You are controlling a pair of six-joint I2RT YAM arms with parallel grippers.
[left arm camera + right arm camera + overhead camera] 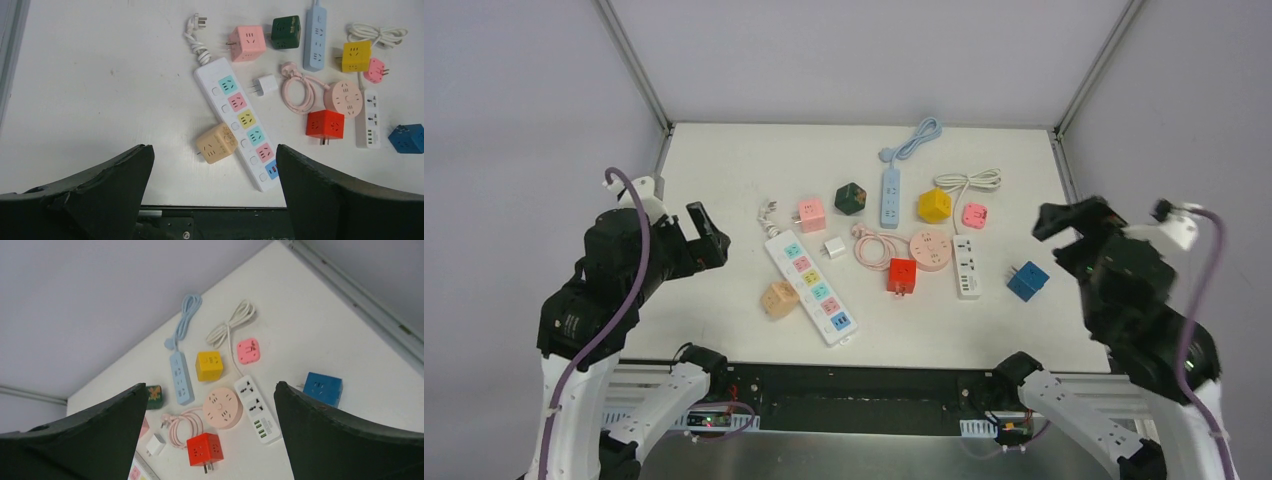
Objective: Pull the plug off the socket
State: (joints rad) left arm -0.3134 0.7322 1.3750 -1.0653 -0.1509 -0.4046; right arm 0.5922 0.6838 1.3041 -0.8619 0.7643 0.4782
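Note:
A long white power strip [810, 285] with coloured sockets lies left of the table's middle, also seen in the left wrist view as the power strip [243, 121]. A tan cube plug [779, 298] rests on the table against the strip's left side; on this tan cube [216, 143] the prongs point away from the strip. No socket of the strip shows a plug in it. My left gripper [708, 236] hangs open above the table's left part, and in its own view the left gripper [212, 165] is empty. My right gripper [1064, 235] is open and raised at the right, empty too [210, 387].
Scattered behind and right of the strip: a pink cube [811, 212], white charger [834, 247], dark green cube [850, 198], light blue strip [891, 196], yellow cube [934, 205], pink round socket [930, 249], red cube [901, 276], white USB strip [966, 266], blue cube [1027, 280].

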